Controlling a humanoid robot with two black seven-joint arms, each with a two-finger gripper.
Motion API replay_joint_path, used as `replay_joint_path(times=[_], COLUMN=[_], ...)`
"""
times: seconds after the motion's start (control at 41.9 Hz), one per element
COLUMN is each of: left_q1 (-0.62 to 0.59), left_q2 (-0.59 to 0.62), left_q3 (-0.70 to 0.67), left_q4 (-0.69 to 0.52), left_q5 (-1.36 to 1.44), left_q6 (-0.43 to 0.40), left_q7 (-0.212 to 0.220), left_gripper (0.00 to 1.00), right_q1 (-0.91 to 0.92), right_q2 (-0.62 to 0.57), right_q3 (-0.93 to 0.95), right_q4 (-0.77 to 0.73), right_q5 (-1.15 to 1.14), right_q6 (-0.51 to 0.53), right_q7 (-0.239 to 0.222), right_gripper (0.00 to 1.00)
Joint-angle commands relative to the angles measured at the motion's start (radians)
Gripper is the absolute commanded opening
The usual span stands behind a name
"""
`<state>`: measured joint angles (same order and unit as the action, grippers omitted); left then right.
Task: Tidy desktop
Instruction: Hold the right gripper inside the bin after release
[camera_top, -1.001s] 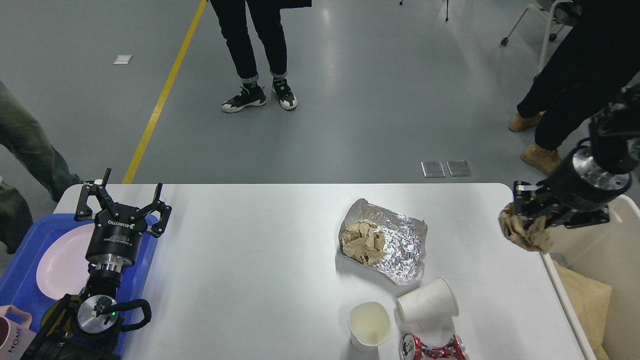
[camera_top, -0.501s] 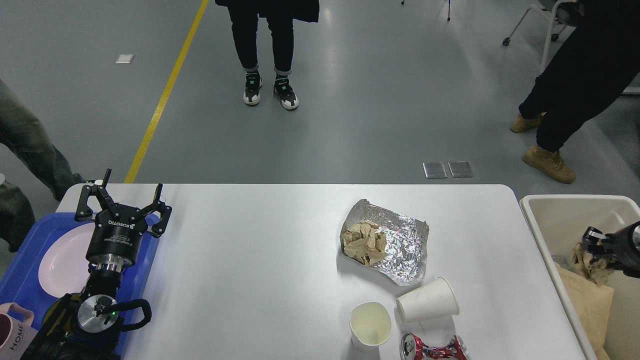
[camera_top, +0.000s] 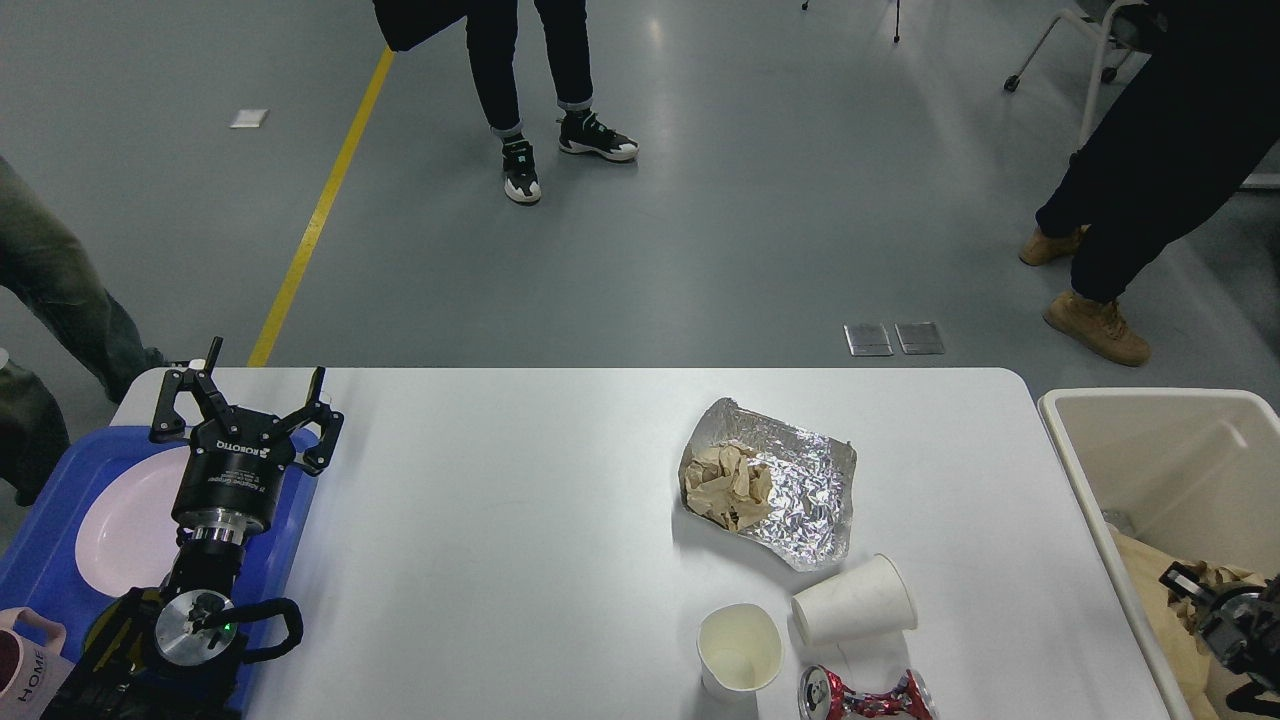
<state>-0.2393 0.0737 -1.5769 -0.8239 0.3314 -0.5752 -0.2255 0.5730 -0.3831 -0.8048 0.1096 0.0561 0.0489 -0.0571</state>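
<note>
— Desktop (camera_top: 520, 560), where does it lie against the claws?

— The white top spreads between them. The left gripper (camera_top: 245, 415) hangs over its left edge, above the blue tray (camera_top: 45, 500), with the pink plate (camera_top: 120, 530) just below and behind its fingers. Its two fingers are spread wide, nothing between them.

— And the right gripper (camera_top: 1195, 595)?

— Low inside the beige bin (camera_top: 1150, 450), off the desktop's right edge, at the lower right corner of the view. It is small and dark there (only part of it shows), so I cannot tell whether its fingers are apart or closed. Crumpled brown paper (camera_top: 1225, 578) sits right against its tip, but whether it is gripped or merely touching, I cannot tell.

— What lies between the two claws?

— Well to the right of the left gripper, nearer the bin, a sheet of crumpled foil (camera_top: 800, 490) with a wad of tan paper (camera_top: 725, 485) on its left part. Nearer than the foil, a white paper cup (camera_top: 740, 648) stands upright, and a second white cup (camera_top: 855, 600) lies on its side just right of it. A crushed red can (camera_top: 865, 695) lies at the desktop's near edge, below the tipped cup.

— Anything by the left arm?

— A pink mug (camera_top: 25, 665) marked HOME, at the view's lower left corner, beside the arm's base.
</note>
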Motion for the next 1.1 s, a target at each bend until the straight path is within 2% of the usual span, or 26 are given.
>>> replay_joint_path(times=[0.0,0.167,0.191,0.262,0.286,0.358,0.381,0.787,0.978,1.049,1.073], left_q1=[0.0,0.0,0.0,0.0,0.0,0.0,0.0,0.0,0.0,-0.002,0.0], left_q2=[0.0,0.0,0.0,0.0,0.0,0.0,0.0,0.0,0.0,0.0,0.0], left_q3=[0.0,0.0,0.0,0.0,0.0,0.0,0.0,0.0,0.0,0.0,0.0], left_q4=[0.0,0.0,0.0,0.0,0.0,0.0,0.0,0.0,0.0,0.0,0.0], left_q5=[0.0,0.0,0.0,0.0,0.0,0.0,0.0,0.0,0.0,0.0,0.0], left_q6=[0.0,0.0,0.0,0.0,0.0,0.0,0.0,0.0,0.0,0.0,0.0], left_q7=[0.0,0.0,0.0,0.0,0.0,0.0,0.0,0.0,0.0,0.0,0.0], left_gripper=[0.97,0.97,0.97,0.97,0.97,0.97,0.97,0.97,0.97,0.97,0.97], right_q1=[-0.019,-0.028,-0.028,-0.035,-0.036,-0.044,-0.048,-0.053,-0.035,0.011,0.057], right_q2=[0.006,0.006,0.006,0.006,0.006,0.009,0.009,0.02,0.009,-0.003,-0.031], right_q3=[0.001,0.003,0.003,0.004,0.006,0.004,0.003,-0.001,-0.001,-0.004,-0.004], right_q4=[-0.011,-0.011,-0.011,-0.011,-0.01,-0.002,0.002,0.012,0.074,0.126,0.184], right_q5=[0.002,0.002,0.002,0.002,0.002,0.002,0.001,-0.001,-0.002,-0.002,-0.002], right_q6=[-0.006,-0.027,-0.041,-0.122,-0.159,-0.247,-0.267,-0.248,-0.248,-0.244,-0.226], right_q7=[0.0,0.0,0.0,0.002,0.002,0.002,0.003,0.01,0.01,0.011,0.013], right_gripper=[0.0,0.0,0.02,0.56,0.69,0.96,1.0,1.0,1.0,1.0,1.0])
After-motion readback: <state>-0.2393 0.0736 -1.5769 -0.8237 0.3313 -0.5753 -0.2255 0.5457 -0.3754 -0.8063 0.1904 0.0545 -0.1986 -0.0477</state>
